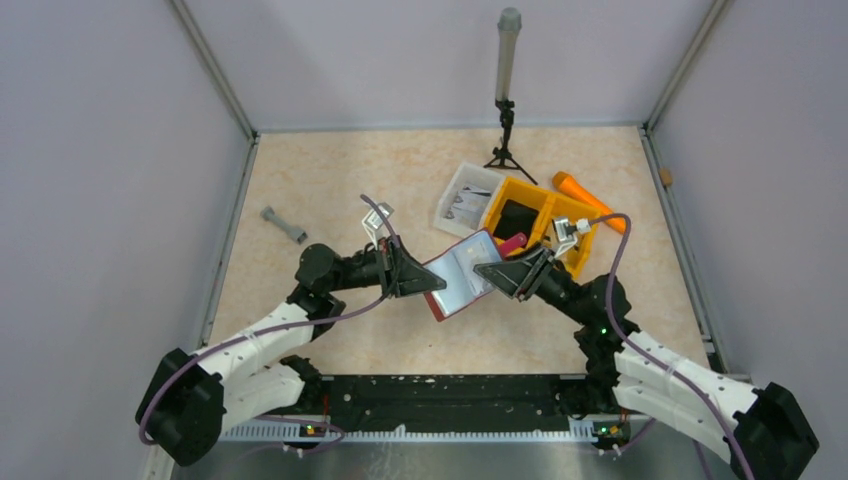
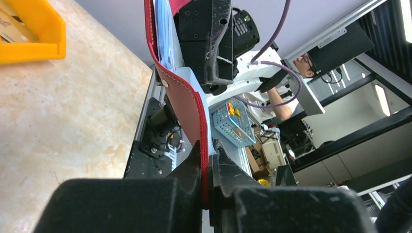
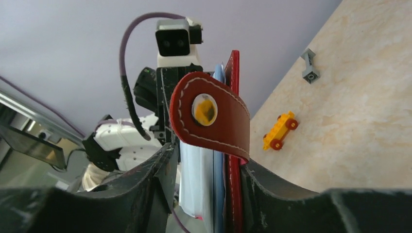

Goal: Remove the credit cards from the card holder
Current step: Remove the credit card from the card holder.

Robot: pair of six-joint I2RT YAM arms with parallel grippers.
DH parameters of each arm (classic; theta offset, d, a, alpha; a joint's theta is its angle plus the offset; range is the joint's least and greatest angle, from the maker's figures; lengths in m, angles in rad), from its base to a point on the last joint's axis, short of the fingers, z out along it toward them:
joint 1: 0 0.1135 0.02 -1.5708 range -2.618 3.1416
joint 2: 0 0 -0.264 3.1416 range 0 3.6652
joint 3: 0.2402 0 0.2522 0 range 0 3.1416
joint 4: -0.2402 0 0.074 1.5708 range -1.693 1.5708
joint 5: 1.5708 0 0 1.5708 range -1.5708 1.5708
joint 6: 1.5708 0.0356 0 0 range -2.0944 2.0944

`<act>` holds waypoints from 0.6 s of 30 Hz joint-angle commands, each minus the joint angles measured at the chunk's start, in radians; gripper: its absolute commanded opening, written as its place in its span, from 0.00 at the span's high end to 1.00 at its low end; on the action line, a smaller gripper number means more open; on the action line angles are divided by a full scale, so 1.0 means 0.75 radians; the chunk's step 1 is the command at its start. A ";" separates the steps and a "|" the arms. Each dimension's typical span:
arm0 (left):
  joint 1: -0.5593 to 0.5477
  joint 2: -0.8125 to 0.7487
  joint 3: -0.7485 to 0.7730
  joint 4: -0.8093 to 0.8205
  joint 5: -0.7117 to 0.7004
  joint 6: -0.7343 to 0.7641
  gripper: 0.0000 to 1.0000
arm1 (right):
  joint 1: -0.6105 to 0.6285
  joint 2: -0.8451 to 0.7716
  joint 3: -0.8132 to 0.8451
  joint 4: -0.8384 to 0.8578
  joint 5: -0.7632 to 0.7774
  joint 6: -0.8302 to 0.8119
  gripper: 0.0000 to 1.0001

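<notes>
Holder (image 2: 187,104) up in the air over the middle of the table (image 1: 330,180), opened out and spanned between both arms. Soft red leather by the look of it, light, floppy along the fold, so apt to bend or swing if tugged from one side only. Cards (image 3: 194,170) tucked inside the holder's plastic sleeves, the sleeves' pale edges standing just proud of the red rim in the right wrist view; probably thin, stiff and slick-faced, easy to lose from a weak pinch, hard to harm. Best taken by their own edge, not the sleeve's, flat between the pads, and drawn straight along the pocket rather than twisted; leather to be kept out of the pinch, or else holder and cards dragged together. Snap tab (image 3: 214,128) hanging loose across the front of the stack, a possible snag. Left gripper (image 2: 208,155) clamped tight on the holder's stitched edge, serving as the anchor. Right gripper (image 3: 208,162) straddling the opposite edge, jaws part-way apart with sleeves and red rim both between them; impossible to tell whether pressing yet. Further out on the table: yellow bin (image 1: 545,200) with a white tray (image 1: 455,190) just beside it, a grey piece (image 1: 283,224) off to the left, a small yellow toy car (image 3: 279,130), all well apart from the holder.
</notes>
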State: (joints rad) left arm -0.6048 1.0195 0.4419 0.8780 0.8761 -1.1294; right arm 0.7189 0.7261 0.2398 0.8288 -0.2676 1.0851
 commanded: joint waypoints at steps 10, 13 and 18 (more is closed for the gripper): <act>-0.006 -0.062 0.109 -0.366 0.040 0.255 1.00 | -0.008 -0.113 0.088 -0.310 -0.054 -0.193 0.70; -0.005 -0.076 0.103 -0.402 0.046 0.281 1.00 | -0.009 -0.151 0.075 -0.349 -0.035 -0.208 0.68; -0.006 -0.081 0.098 -0.379 0.048 0.269 1.00 | -0.009 -0.106 0.077 -0.332 -0.080 -0.197 0.75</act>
State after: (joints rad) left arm -0.6048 0.9813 0.4782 0.5888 0.9150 -0.9634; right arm 0.7174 0.6281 0.2642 0.5640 -0.3161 0.9596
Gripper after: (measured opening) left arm 0.034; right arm 0.308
